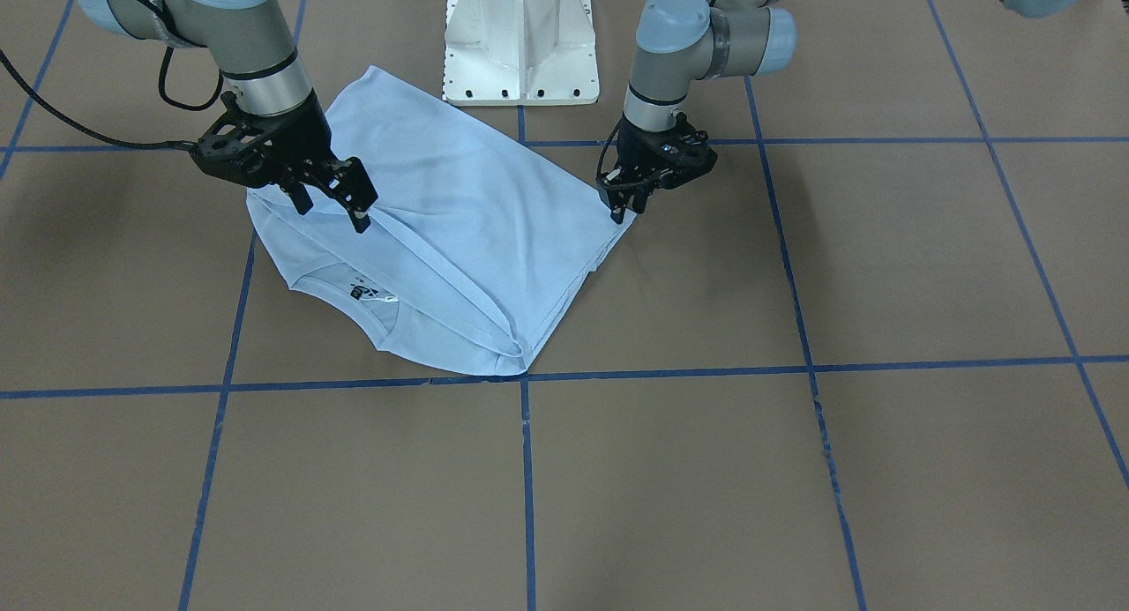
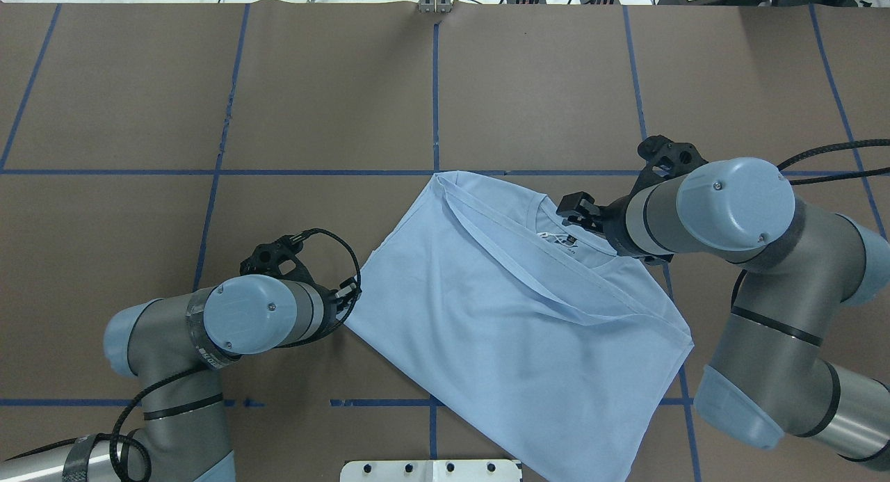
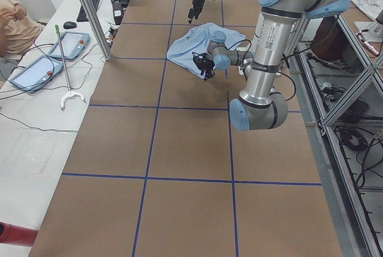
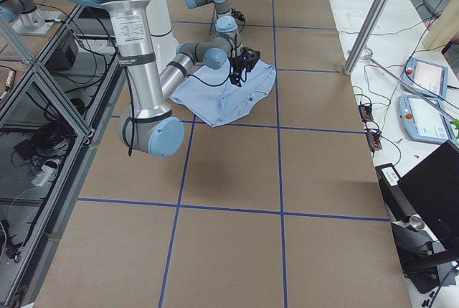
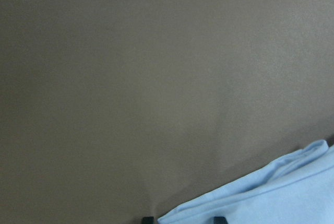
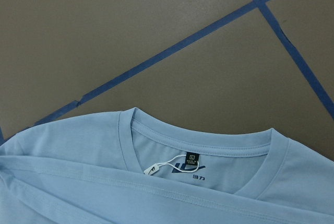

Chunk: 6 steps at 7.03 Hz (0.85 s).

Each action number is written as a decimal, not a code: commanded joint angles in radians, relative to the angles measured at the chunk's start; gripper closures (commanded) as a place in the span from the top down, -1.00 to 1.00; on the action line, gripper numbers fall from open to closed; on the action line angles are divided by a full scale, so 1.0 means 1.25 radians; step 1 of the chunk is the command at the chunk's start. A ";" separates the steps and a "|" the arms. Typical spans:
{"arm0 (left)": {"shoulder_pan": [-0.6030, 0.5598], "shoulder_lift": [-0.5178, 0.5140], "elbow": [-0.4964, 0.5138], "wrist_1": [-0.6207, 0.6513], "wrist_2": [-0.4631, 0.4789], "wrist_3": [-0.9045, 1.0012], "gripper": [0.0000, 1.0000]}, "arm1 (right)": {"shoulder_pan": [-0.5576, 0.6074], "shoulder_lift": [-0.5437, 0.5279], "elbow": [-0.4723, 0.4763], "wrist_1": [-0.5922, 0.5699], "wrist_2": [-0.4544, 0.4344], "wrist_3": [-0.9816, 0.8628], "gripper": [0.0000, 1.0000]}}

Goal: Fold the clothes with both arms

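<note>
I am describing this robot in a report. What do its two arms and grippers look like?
The left arm and right arm are grey metal tubes with rounded light blue joint caps and black cables. The left gripper and right gripper are black, two-fingered, with perforated frames.

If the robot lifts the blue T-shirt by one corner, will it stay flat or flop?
Probably flop: the T-shirt lies in soft folds and creases, so a push would likely bunch it too. Its layers lie thin and flat, so likely light.
</note>
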 commanded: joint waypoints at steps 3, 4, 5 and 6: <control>0.000 -0.001 0.000 0.001 -0.001 -0.005 -1.00 | -0.001 0.004 -0.007 0.000 0.000 0.001 1.00; -0.002 -0.001 -0.003 0.001 -0.001 -0.002 -1.00 | -0.001 0.005 -0.010 0.000 0.000 0.001 1.00; -0.012 -0.001 -0.006 0.001 -0.001 0.004 -1.00 | -0.001 0.005 -0.013 0.000 0.000 0.000 1.00; -0.074 0.002 -0.036 0.000 -0.004 0.073 -1.00 | -0.001 0.004 -0.015 0.001 -0.001 0.001 1.00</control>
